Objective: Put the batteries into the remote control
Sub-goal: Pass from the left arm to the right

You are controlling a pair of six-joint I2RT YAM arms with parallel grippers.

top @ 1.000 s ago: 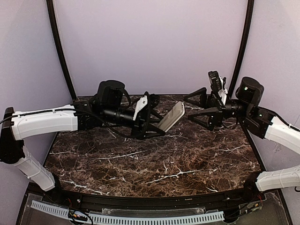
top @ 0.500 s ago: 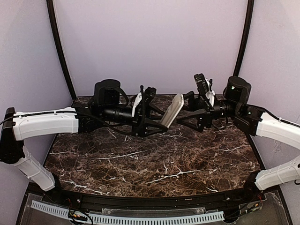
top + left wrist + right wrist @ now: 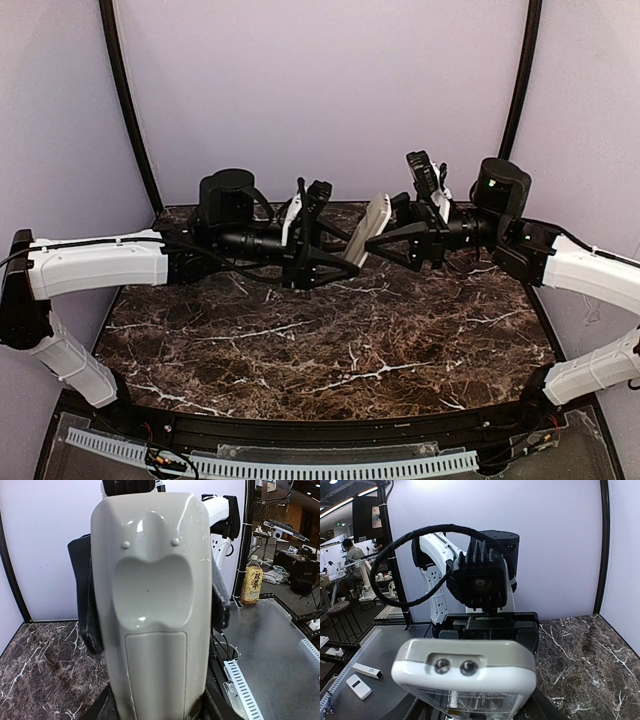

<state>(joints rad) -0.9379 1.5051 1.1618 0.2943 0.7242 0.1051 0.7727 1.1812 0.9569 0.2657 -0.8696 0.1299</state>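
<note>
Remote control (image 3: 372, 228), slim and rectangular with a grey plastic back, hangs tilted in the air above the far middle of the dark marbled table (image 3: 300, 340). I see its lower end clamped between the fingers of the black left gripper (image 3: 345, 252). From the left wrist its scooped grey back faces me, and the black right gripper (image 3: 388, 232) has its dark fingers (image 3: 84, 605) set either side of the upper half, against the edges; whether they squeeze it I cannot tell.
</note>
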